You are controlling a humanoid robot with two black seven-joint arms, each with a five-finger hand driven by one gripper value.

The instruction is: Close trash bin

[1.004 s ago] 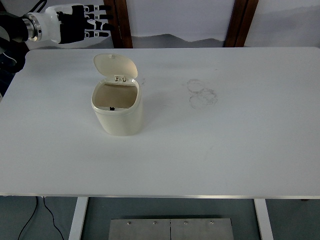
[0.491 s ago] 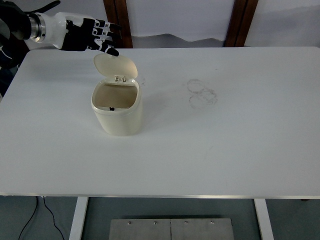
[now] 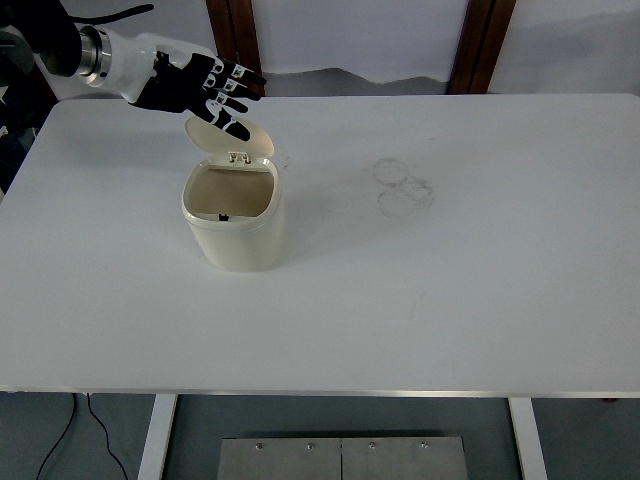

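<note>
Head view: a small cream plastic trash bin (image 3: pixel 235 215) with rounded sides stood on the white table (image 3: pixel 480 300), left of centre and toward the far half. Its hinged cream lid (image 3: pixel 240 138) was raised behind the mouth, tilted back on the hinge at the bin's far rim, so the tan interior showed. The robot's black-and-white left hand (image 3: pixel 205 90) reached in from the upper left with its fingers (image 3: pixel 236 80) spread and holding nothing, the fingertips lying over the lid's upper edge — whether they actually touched it could not be told from this angle. The right hand was out of view. Faint grey ring marks (image 3: pixel 404 186) smudged the table to the right of the bin, well apart from it.

Risks, as judged from this arrangement: the bin looked light and stood loose on a smooth surface, with no second hand bracing it. A push directed toward the near edge rather than downward would likely slide or tip the bin instead of folding the lid. Fingertips set too near the hinge would have poor leverage and might slip off — and a lid brought down only partway could spring back open if the catch failed to engage.
</note>
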